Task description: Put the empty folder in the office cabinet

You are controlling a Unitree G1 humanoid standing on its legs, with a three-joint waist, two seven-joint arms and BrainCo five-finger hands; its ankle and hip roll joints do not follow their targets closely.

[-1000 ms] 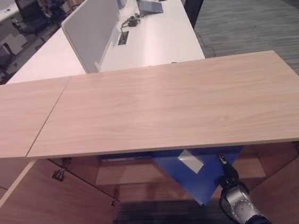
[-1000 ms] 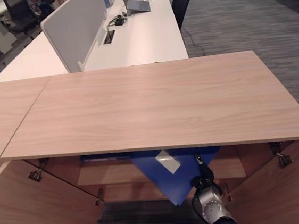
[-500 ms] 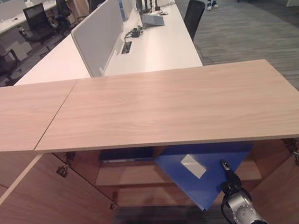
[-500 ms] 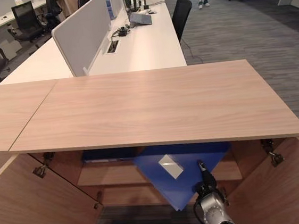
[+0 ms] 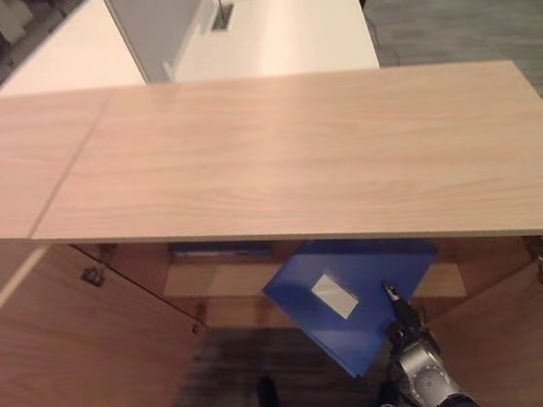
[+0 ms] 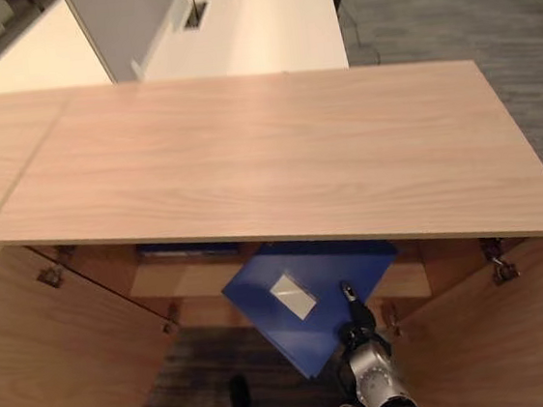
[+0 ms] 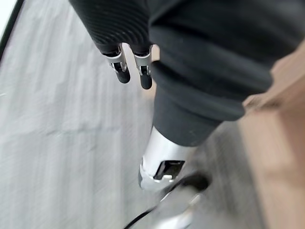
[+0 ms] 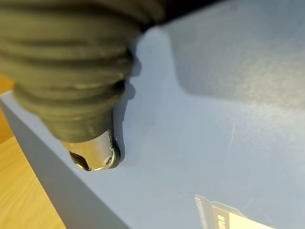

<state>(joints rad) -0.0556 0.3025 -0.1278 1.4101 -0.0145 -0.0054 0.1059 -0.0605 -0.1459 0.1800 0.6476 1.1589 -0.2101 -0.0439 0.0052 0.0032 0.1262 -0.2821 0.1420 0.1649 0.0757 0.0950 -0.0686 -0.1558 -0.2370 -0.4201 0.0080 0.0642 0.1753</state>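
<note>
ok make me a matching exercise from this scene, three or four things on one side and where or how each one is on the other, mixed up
Things:
1. blue folder
2. white label
3. right hand
4. left hand

Places or states:
A. stuck on the folder's upper face
B. hanging over grey carpet, holding nothing
C. lying turned cornerwise, half under the cabinet top, part of it sticking out past the shelf edge
D. gripping the folder's right-hand near edge

Pairs: 1-C, 2-A, 3-D, 4-B
</note>
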